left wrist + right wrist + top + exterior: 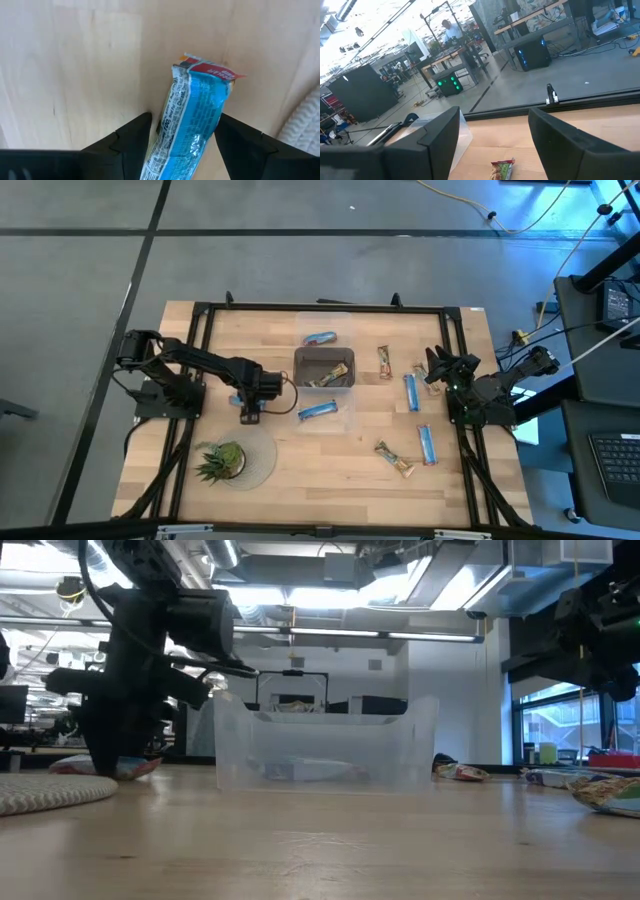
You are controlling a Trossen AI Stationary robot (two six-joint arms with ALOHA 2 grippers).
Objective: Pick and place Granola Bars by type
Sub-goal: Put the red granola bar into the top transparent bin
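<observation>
My left gripper (248, 408) points down at the table, left of the clear bin (325, 370). A blue-wrapped granola bar with a red end (195, 110) lies between its fingers; it also shows in the low view under the gripper (125, 768). My right gripper (433, 370) hangs open above the table's right part, touching nothing. A green-and-brown bar (502, 170) lies below it. Other bars lie loose: blue ones (318, 411) (410, 392) (427, 445) and brown ones (384, 362) (394, 460). The bin holds some bars. My left gripper (185, 120) comes from above, pointing down, and pinches the blue bar across its width. One finger (135, 137) is on each long side (165, 125), away from the red end (210, 70). The bar lies flat on the table.
A green potted plant (222, 460) stands on a round pale mat near the table's near-left corner, close to my left gripper. Another blue bar (320, 338) lies beyond the bin. A black frame (300, 307) rims the table. Bare wood lies in front of the bin.
</observation>
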